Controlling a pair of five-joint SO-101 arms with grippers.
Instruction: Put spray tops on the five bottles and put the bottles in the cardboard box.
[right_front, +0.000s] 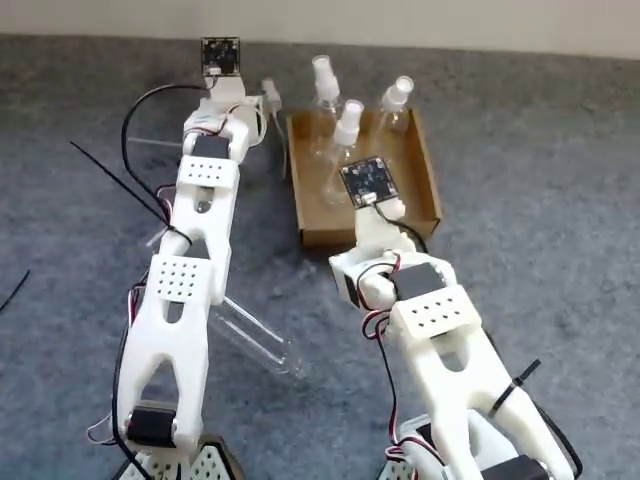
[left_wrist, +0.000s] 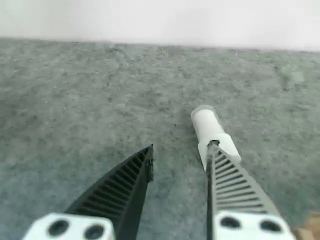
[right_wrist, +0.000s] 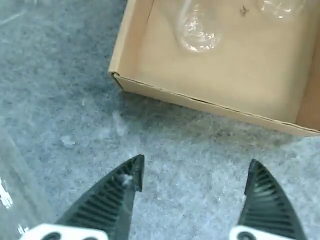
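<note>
We see the left gripper (left_wrist: 181, 146) spread open over the carpet (left_wrist: 75, 100). A loose spray top (left_wrist: 212, 131) lies on its side right at one fingertip, outside the gap. The right gripper (right_wrist: 195, 160) is also spread, just short of the cardboard box (right_wrist: 200, 102) wall. Three capped bottles (right_front: 345, 138) stand inside the box, and a fourth bottle (right_front: 255, 335) lies on its side beneath the left arm.
</note>
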